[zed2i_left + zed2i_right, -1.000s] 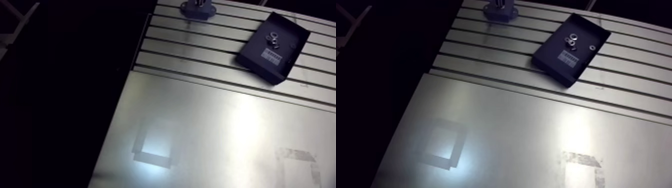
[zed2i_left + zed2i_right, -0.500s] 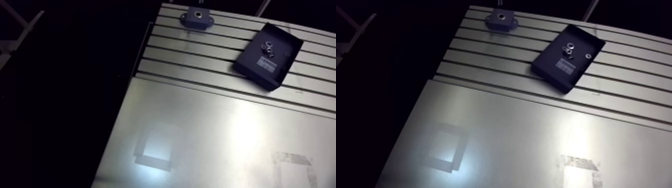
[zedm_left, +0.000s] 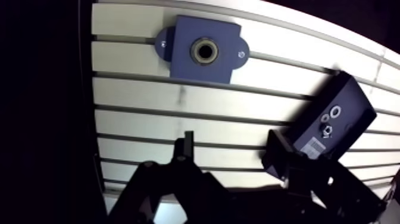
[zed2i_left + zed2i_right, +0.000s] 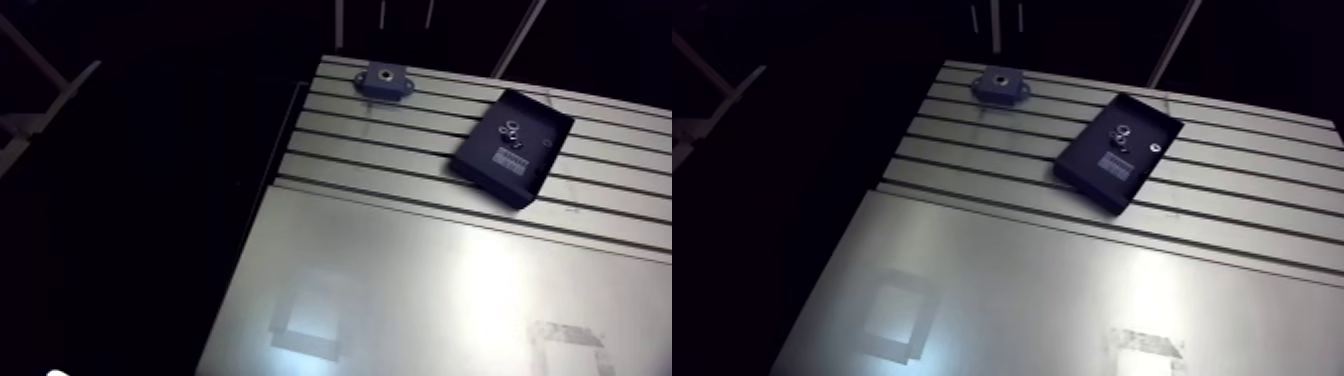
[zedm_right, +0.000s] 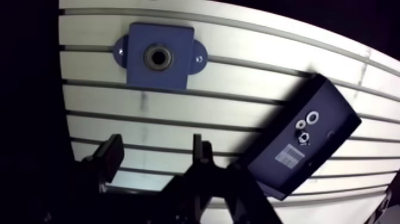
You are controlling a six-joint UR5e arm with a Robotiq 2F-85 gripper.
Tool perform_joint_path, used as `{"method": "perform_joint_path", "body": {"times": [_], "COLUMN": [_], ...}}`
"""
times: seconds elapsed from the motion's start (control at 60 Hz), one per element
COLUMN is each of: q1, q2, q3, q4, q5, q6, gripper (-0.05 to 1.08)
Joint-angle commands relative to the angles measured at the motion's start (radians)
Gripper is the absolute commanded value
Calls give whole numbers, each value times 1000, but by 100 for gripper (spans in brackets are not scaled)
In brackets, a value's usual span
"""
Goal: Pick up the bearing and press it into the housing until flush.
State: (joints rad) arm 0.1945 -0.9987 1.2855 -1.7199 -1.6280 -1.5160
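In the wrist view my gripper [image 3: 232,152] is open, with only bare table showing between its dark fingers [image 3: 187,146]. Ahead of it, bolted to the slotted table, sits the blue housing [image 3: 204,50]; a greyish metal ring lines its round bore. Beside the gripper lies a black tray [image 3: 351,95] holding a few small washers and a nut; the bearing is in the housing. In the arm view the housing [image 4: 383,80] is at the table's far edge and the tray [image 4: 510,160] is to its right. The gripper does not show there.
A smooth metal plate [image 4: 400,270] covers the near part of the table, with a taped square outline [image 4: 310,325] and a second worn one [image 4: 570,340]. The table's left edge [image 4: 285,150] drops into darkness.
The whole arm view has shifted, so the camera has moved back: housing and tray look smaller and lower in the picture. They keep their places on the table.
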Motion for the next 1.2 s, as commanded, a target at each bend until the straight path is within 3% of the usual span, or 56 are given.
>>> {"method": "perform_joint_path", "body": {"times": [0.017, 0.05, 0.183, 0.4, 0.467, 1.2], "q1": [-68, -97, -131, -179, -181, -181], "q2": [-191, -240, -321, -398, -402, -441], "q3": [59, 97, 163, 236, 251, 300], "q4": [89, 84, 72, 68, 61, 23], "q5": [1, -3, -4, 5, 13, 18], "q6": [51, 46, 10, -32, -48, -66], "gripper": [0, 0, 0, 0, 0, 0]}}
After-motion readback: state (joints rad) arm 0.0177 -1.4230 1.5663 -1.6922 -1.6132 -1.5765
